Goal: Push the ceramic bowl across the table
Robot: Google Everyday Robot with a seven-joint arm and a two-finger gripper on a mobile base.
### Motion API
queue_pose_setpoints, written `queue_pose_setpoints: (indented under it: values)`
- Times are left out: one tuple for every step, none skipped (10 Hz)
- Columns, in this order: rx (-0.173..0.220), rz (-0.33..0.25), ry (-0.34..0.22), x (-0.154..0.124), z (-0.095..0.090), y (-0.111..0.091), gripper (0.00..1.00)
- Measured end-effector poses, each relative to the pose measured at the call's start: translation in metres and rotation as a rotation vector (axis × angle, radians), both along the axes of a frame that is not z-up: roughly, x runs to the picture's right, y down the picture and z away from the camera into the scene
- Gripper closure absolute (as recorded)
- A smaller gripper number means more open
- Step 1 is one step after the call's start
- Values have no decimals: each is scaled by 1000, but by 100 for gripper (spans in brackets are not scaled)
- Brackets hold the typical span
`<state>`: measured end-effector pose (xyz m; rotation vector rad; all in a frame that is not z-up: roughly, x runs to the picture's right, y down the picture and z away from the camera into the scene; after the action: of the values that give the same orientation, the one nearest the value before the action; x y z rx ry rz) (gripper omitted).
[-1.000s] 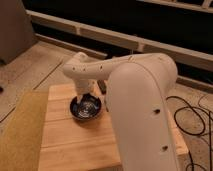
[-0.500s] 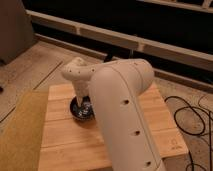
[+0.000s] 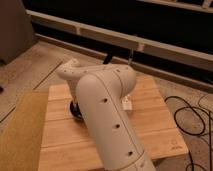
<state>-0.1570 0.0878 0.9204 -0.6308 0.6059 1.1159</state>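
Observation:
The ceramic bowl [image 3: 75, 111] shows only as a dark sliver on the left part of the wooden table [image 3: 160, 130]; the rest is hidden behind my white arm [image 3: 105, 115]. The arm fills the middle of the view and bends down over the bowl. My gripper [image 3: 76, 103] is at the bowl's spot, under the white wrist [image 3: 70, 72], and is almost wholly hidden by the arm.
A yellowish-green mat [image 3: 20, 132] lies on the floor left of the table. Black cables [image 3: 192, 117] loop on the floor at the right. A small white tag [image 3: 127, 104] shows by the arm. A dark wall with pale rails [image 3: 150, 42] runs behind the table.
The arm has swung down and now covers most of the bowl, which was in plain view a second ago. The bowl sits in about the same place on the table.

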Motion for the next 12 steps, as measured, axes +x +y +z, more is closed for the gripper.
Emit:
queue_pose_setpoints:
  values:
    - [1,13,-43,-13,7,-1,35]
    - [5,19,-70,-20,10,-3,35]
    - [18,35,-117,-32,13,-7,35]
    - [33,48,-165,-41,14,-13,35]
    - [62,66,-231,-55,10,-24,35]
    - [87,73,-290,-66,4,-35,35]
    - [112,73,-350,-79,-5,-45,35]
    - [120,63,-381,-85,-10,-48,35]
    - [120,40,-394,-85,-11,-43,35]
    - [127,-1,-380,-79,-13,-41,35]
    - [143,-33,-345,-71,-15,-44,35]
    - [181,-72,-272,-53,-23,-56,35]
